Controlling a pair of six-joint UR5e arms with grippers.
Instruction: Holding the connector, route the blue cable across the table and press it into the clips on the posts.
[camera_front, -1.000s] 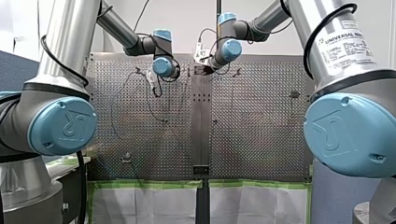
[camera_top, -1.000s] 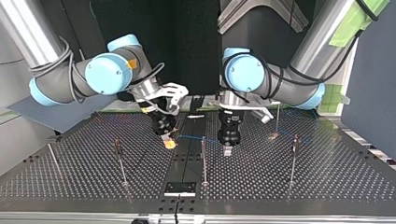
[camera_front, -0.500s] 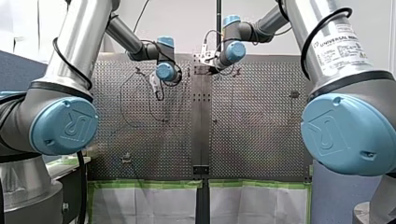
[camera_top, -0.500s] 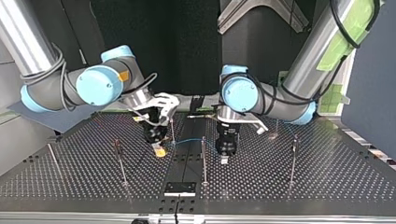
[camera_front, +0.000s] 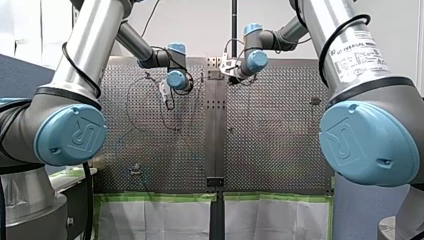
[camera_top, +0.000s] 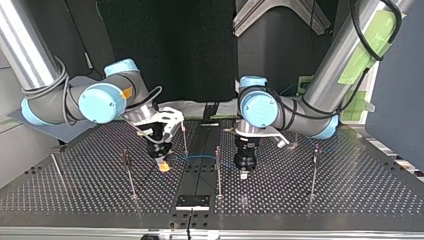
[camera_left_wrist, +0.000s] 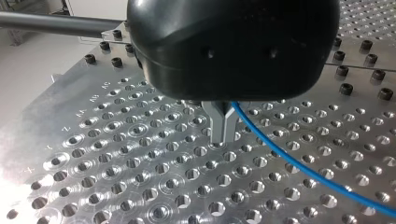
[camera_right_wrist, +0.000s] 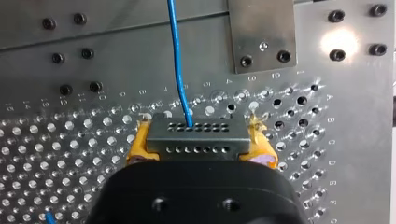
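My right gripper (camera_right_wrist: 200, 138), with yellow pads, is shut on the grey connector (camera_right_wrist: 196, 133). The blue cable (camera_right_wrist: 178, 60) leaves the connector's top and runs ahead over the table. In the top view, my right gripper (camera_top: 163, 166) hangs low at the left of the middle strip. From it the blue cable (camera_top: 200, 157) stretches past a thin post (camera_top: 218, 170) to my left gripper (camera_top: 243, 173). My left gripper (camera_left_wrist: 223, 134) has its metal fingers shut, tips just over the perforated plate. The blue cable (camera_left_wrist: 299, 168) passes close beside them; I cannot tell whether they clamp it.
Thin upright posts stand on the perforated table (camera_top: 330, 200): one (camera_top: 129, 172) near my right gripper, one (camera_top: 314, 170) at the top view's right, one (camera_top: 55, 167) at its far left, one (camera_top: 185, 140) behind. A small black plate (camera_top: 192, 201) lies at the front edge.
In the top view both grippers have come forward and lower. My right gripper has carried the connector towards that view's left, so the cable now stretches between the two grippers.
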